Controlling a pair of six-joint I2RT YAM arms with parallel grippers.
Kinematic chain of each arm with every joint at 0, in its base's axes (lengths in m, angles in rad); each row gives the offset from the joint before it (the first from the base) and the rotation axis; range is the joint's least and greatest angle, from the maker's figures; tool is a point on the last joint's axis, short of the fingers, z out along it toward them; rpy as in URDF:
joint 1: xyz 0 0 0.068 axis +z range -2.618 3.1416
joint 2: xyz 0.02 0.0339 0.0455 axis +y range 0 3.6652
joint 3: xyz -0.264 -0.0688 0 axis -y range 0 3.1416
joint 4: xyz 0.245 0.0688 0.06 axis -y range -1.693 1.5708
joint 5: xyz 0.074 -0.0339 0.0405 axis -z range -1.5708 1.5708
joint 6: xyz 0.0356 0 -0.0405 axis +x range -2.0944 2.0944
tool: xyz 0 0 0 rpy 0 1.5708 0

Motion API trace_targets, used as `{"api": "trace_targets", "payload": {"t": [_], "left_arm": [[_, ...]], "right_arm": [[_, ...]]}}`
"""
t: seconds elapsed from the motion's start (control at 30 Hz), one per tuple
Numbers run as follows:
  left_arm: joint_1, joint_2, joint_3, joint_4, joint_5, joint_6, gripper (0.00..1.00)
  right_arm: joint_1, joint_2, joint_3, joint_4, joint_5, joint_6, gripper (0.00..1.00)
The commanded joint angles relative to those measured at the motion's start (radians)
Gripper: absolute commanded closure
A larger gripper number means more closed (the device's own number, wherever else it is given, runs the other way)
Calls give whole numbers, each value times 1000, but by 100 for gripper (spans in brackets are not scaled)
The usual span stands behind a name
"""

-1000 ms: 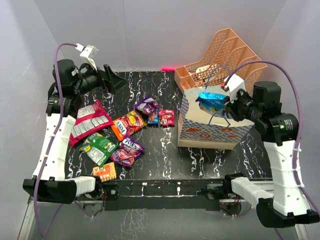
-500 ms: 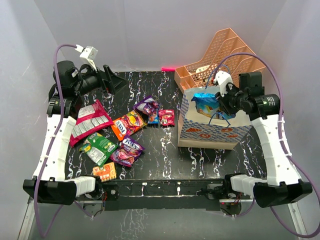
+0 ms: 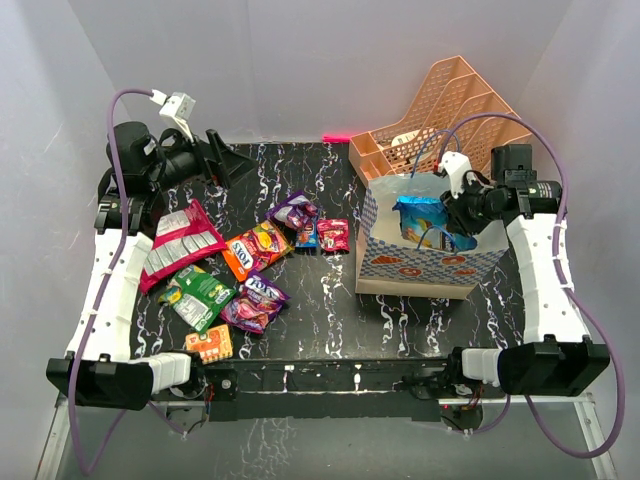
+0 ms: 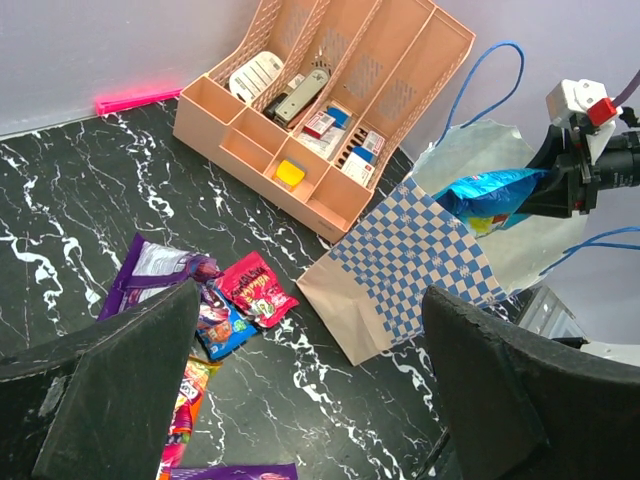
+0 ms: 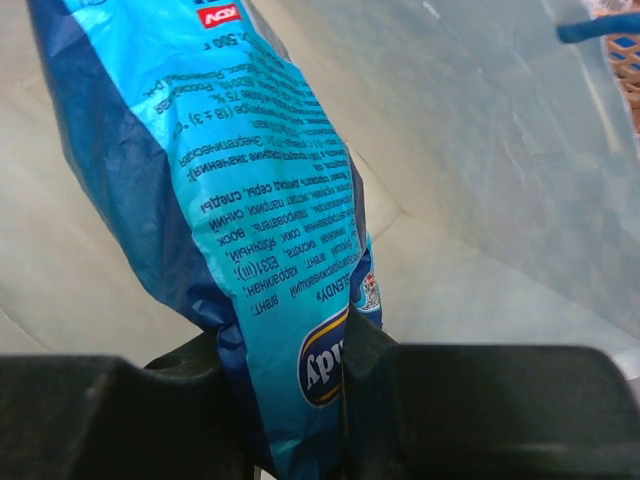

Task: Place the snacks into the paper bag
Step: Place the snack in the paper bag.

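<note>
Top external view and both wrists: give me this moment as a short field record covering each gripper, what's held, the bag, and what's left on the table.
right gripper: shut on the blue packet, at the mouth of the paper bag
blue packet: partly inside the bag, not released
paper bag: upright, open, in front of the peach organizer
left gripper: open, holding nothing, raised at far left
loose snacks: roughly nine, lying on the table left of the bag
task state: one packet at the bag, rest not yet bagged

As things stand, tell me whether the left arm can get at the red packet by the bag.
Probably yes: the left hand is open and the red packet lies uncovered on the table, nothing standing between them.
</note>
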Motion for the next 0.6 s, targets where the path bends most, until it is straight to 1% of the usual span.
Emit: {"api": "trace_targets", "payload": {"t": [0.0, 0.33, 0.57], "left_arm": [[11, -32, -18, 43, 24, -11, 9], [18, -41, -32, 58, 32, -28, 9], [19, -45, -37, 65, 35, -33, 9]], "right_arm": [[-20, -27, -4, 65, -113, -54, 92], [-25, 2, -61, 33, -191, -67, 92], [-25, 9, -94, 17, -217, -70, 92]]}}
